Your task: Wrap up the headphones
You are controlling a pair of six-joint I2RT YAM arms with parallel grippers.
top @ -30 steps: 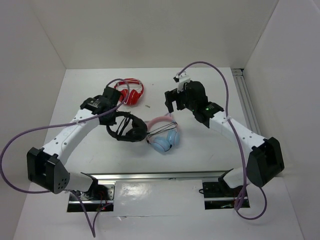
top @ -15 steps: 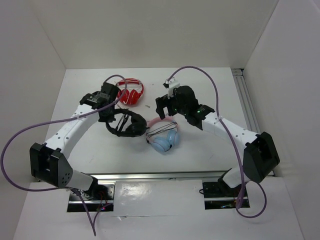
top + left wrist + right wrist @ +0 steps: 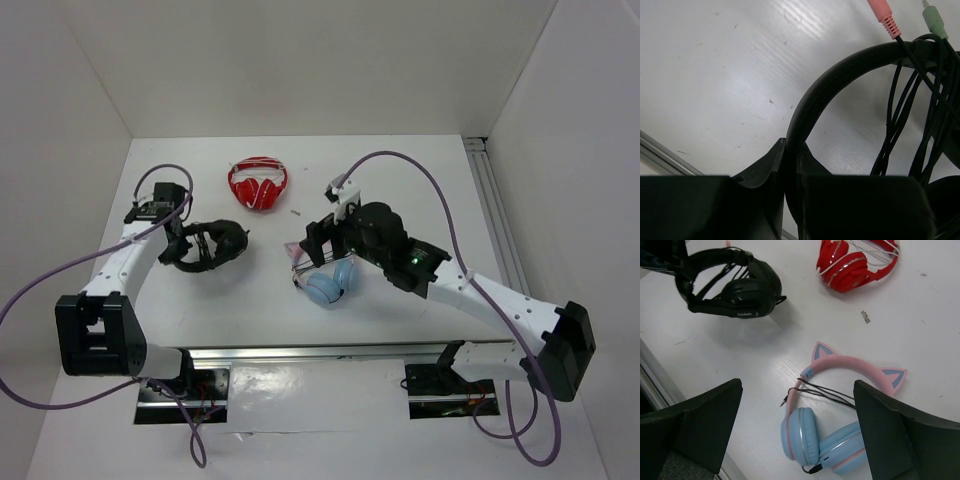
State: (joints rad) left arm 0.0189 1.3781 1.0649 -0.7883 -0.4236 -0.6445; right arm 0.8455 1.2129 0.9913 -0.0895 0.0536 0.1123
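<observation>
The left claw [image 3: 790,170] is clamped on the band of the black headphones [image 3: 215,245] at the left of the top view, their cable [image 3: 900,120] bunched across the band. The right claw [image 3: 311,243] hangs with its fingers apart over the pink-and-blue headphones [image 3: 330,282] at centre; red headphones [image 3: 258,186] lie on the worktop [image 3: 400,180] above

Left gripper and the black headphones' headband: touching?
Touching. The left wrist view shows the headband of the black headphones passing between the fingers of the left gripper, pinched with no gap.

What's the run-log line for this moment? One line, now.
left hand: shut on black headphones | right hand: open, above cat-ear headphones | red headphones: untouched, far side
</observation>
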